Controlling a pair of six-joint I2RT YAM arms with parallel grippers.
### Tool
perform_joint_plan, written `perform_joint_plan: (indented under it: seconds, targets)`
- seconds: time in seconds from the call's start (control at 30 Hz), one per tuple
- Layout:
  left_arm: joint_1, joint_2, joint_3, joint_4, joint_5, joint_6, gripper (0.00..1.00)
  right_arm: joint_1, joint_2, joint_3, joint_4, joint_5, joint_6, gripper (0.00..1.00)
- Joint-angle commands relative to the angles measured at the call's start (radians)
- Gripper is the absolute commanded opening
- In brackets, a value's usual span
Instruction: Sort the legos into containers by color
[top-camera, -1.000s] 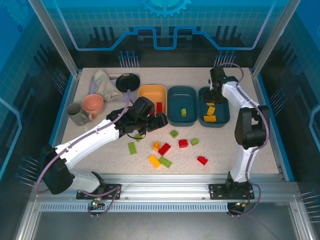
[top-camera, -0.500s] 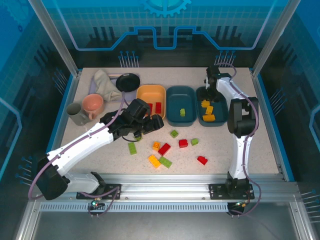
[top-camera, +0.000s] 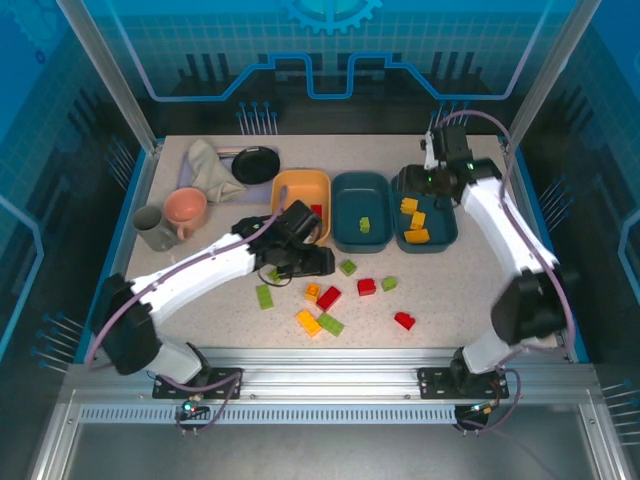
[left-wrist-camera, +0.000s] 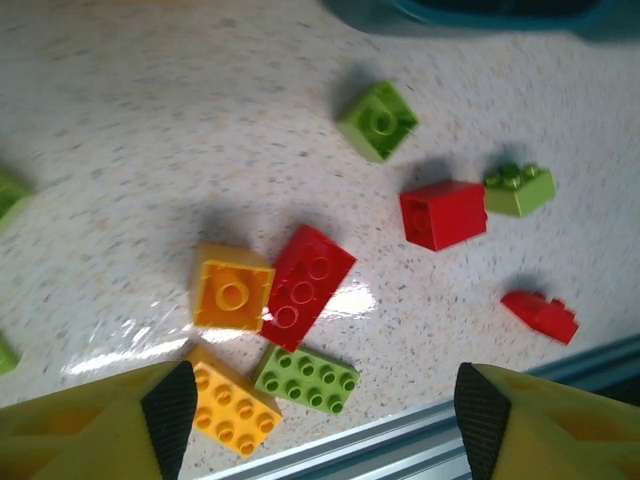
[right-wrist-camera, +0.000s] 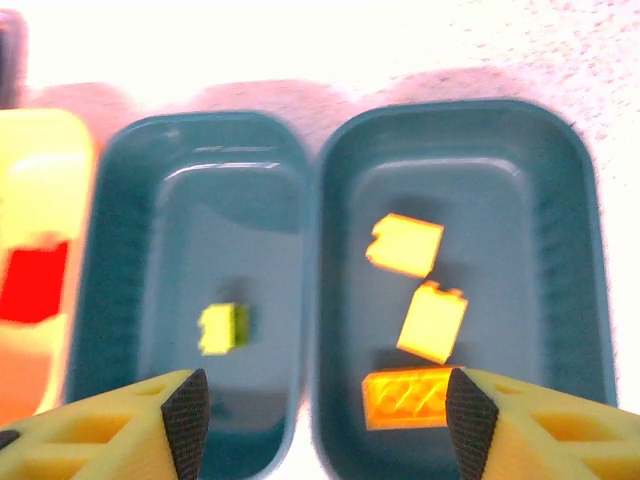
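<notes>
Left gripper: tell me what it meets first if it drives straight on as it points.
Most likely the red brick lying ahead of the open left gripper, beside an orange brick; depth is unclear, so maybe bare table.

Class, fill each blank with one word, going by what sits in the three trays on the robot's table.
The right teal tray holds ___ yellow-orange bricks.
The lone brick in the middle teal tray is ___.
The visible brick in the light orange tray is ___.
Missing words: three; green; red.
</notes>
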Motion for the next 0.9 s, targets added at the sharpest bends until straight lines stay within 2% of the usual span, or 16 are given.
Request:
perform_joint_plan:
  seconds: [0.0, 0.1, 0.2, 0.37, 0.43, 0.5, 0.63, 0.87]
  targets:
    - [-0.039, 0.113, 0.115, -0.05, 0.047, 0.235, 0.67, 0.028, -0.193, -0.251, 0.063, -0.094, 0.096, 0.67]
    - [-0.051, 0.243, 0.204, -0.087, 0.038, 0.335, 0.63, 0.069, -0.395, -0.446, 0.075, -0.181, 0.1, 0.71]
    - [-0.051, 0.357, 0.284, -0.159, -0.001, 0.402, 0.61, 0.073, -0.567, -0.592, 0.038, -0.324, 0.094, 0.74]
    - [-0.065, 0.45, 0.303, -0.198, -0.009, 0.465, 0.62, 0.087, -0.819, -0.714, -0.079, -0.412, 0.129, 0.89]
    - [-0.079, 0.468, 0.289, -0.198, -0.017, 0.483, 0.62, 0.137, -0.84, -0.715, -0.07, -0.376, 0.155, 0.93]
    - [-0.093, 0.486, 0.282, -0.201, -0.032, 0.504, 0.62, 0.143, -0.801, -0.709, -0.089, -0.357, 0.186, 0.93]
    - [-0.108, 0.515, 0.278, -0.196, -0.043, 0.519, 0.62, 0.147, -0.742, -0.703, -0.078, -0.41, 0.254, 0.87]
    - [-0.117, 0.55, 0.249, -0.176, -0.109, 0.502, 0.52, 0.163, -0.786, -0.705, -0.076, -0.38, 0.297, 0.87]
